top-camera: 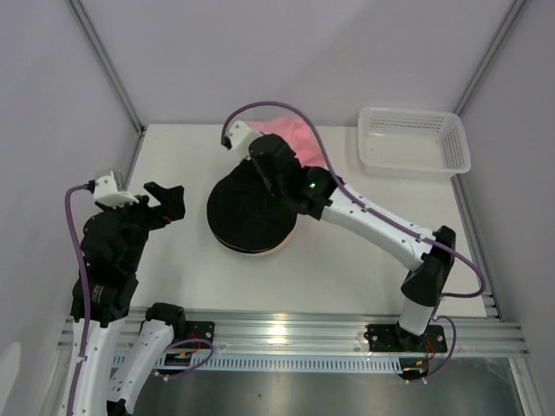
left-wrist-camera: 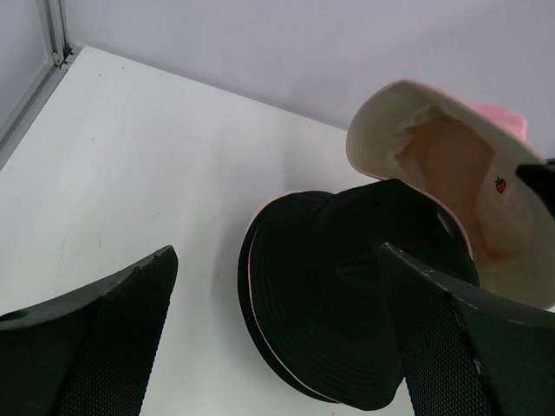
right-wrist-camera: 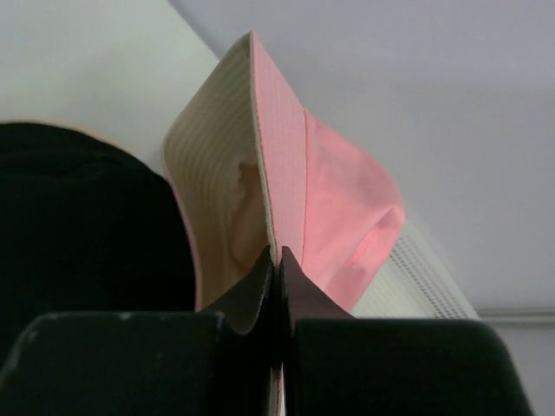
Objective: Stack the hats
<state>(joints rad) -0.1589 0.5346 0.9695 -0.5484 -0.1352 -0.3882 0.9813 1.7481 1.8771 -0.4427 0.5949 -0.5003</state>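
Observation:
A black hat [top-camera: 247, 212] lies crown up in the middle of the table, on top of a stack; a tan rim [top-camera: 264, 252] peeks out under its near edge. In the left wrist view the black hat [left-wrist-camera: 347, 286] shows a thin light line between its dark layers. My right gripper [right-wrist-camera: 277, 256] is shut on the brim of the pink bucket hat [right-wrist-camera: 338, 199], which hangs tilted above the far side of the stack, its cream lining [left-wrist-camera: 451, 173] facing left. My left gripper [top-camera: 169, 201] stands open left of the stack, holding nothing.
A white lattice basket [top-camera: 414, 140] sits at the back right corner, just right of the pink hat [top-camera: 290, 132]. Grey walls close the table at the back and sides. The right arm [top-camera: 373, 221] stretches diagonally over the table's right half.

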